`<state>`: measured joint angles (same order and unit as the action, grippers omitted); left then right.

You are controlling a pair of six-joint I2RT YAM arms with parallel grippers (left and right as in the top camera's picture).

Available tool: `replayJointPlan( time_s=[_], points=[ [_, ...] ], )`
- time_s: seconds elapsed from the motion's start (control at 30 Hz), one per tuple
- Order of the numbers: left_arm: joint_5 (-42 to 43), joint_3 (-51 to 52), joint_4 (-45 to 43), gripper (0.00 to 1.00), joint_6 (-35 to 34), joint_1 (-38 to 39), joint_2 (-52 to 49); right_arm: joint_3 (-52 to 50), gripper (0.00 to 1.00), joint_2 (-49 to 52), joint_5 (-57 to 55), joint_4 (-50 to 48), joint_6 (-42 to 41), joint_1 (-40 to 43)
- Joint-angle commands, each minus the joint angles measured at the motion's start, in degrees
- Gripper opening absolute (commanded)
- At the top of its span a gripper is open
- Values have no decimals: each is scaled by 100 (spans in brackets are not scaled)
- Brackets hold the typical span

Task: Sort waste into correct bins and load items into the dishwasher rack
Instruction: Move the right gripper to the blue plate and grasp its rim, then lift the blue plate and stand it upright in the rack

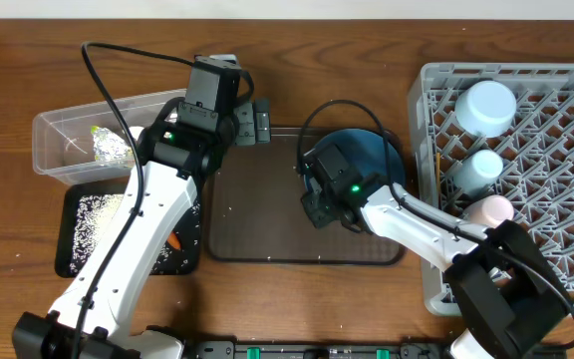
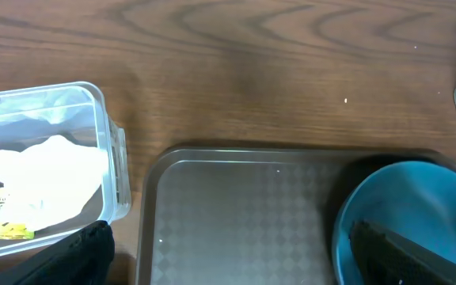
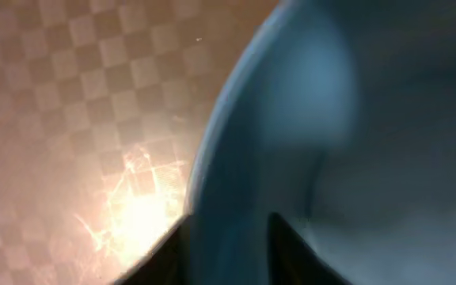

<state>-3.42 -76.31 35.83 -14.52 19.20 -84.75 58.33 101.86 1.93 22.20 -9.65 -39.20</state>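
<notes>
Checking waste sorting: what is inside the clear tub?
The clear tub holds a foil ball, white tissue and a yellow-green wrapper. The left arm covers its right end from overhead, so anything there is hidden.

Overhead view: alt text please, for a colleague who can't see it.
Right gripper meets the left rim of the blue plate on the brown tray. Left gripper hovers open by the tray's top-left corner. Cups sit in the grey rack at right.
</notes>
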Motion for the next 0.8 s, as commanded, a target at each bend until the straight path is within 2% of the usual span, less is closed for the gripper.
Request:
replayJointPlan(
  time_s=[0.0, 0.17, 0.33, 0.53, 0.77],
  points=[
    [-72, -26, 15, 98, 57, -15, -33, 98, 9, -28, -105, -61, -116, -24],
    [-70, -26, 15, 98, 57, -15, -33, 173, 1, -256, -103, -83, -409, -20],
    [-72, -26, 15, 98, 57, -15, -33, 186, 1, -839, 164, -79, -387, -17],
    [-72, -26, 17, 98, 57, -15, -33, 186, 1, -2061, 706, -92, -192, 232],
    [-72, -26, 15, 98, 57, -15, -33, 186, 1, -3698, 1513, -48, -214, 1019]
  ],
)
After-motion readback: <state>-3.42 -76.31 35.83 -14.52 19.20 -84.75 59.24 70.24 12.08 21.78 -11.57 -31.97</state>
